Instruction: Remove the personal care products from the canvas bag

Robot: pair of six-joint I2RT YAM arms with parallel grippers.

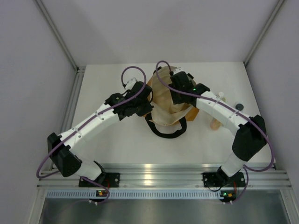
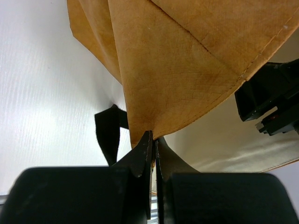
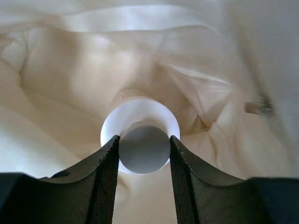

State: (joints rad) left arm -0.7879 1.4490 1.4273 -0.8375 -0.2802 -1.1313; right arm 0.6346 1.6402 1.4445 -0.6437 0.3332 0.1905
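Note:
The tan canvas bag [image 1: 164, 112] lies at the middle back of the table, its black handle [image 1: 166, 133] toward me. My left gripper [image 1: 148, 99] is shut on the bag's tan edge [image 2: 177, 70], pinching the cloth between its fingertips [image 2: 154, 140]. My right gripper [image 1: 175, 95] is inside the bag. Its fingers [image 3: 144, 138] close on the pale grey-white cap of a bottle [image 3: 140, 112] with a white shoulder, which lies against the cream lining [image 3: 70, 84]. A slim orange bottle [image 1: 215, 123] lies on the table right of the bag.
A small dark round cap [image 1: 239, 106] and a small white item [image 1: 221, 96] sit right of the bag, beside my right arm. The right gripper's black body [image 2: 273, 102] shows in the left wrist view. Grey walls enclose the white table.

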